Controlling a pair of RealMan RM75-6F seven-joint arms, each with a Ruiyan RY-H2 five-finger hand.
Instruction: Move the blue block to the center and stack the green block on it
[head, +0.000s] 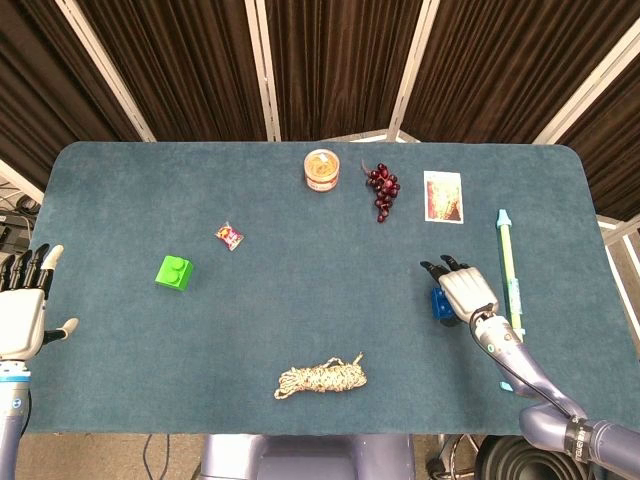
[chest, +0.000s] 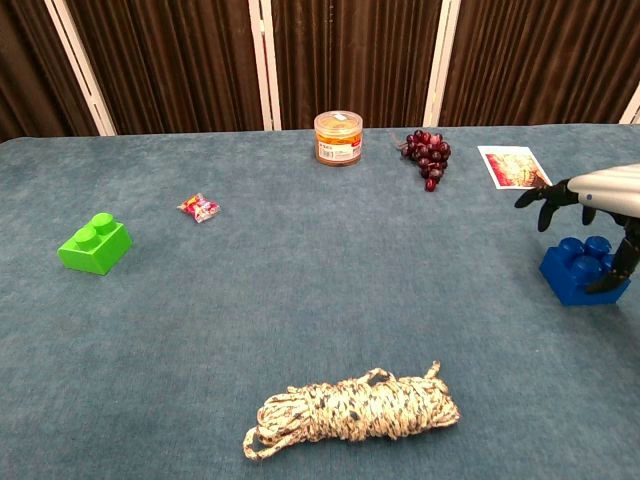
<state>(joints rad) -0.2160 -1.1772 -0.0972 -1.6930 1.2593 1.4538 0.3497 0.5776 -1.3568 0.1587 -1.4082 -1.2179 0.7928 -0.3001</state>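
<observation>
Head view: the right hand (head: 463, 291) hovers over the studded blue plastic block (head: 440, 303), fingers spread, grasping nothing; the block lies right of the coiled rope (head: 320, 378). The studded green plastic block (head: 174, 272) sits nearer the open left hand (head: 22, 314).

Chest view: the right hand's dark fingers (chest: 545, 197) hang apart just above the blue block (chest: 576, 270).

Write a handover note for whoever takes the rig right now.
Right hand: over the blue block, fingers spread, no grip yet.
Left hand: open, off the table's left edge, holding nothing.
Blue block: on the right side of the table, not centred.
Green block: on the left side, untouched.
Done: nothing placed.
Left: grasp blue, set it at the centre, then stack green on it.
</observation>
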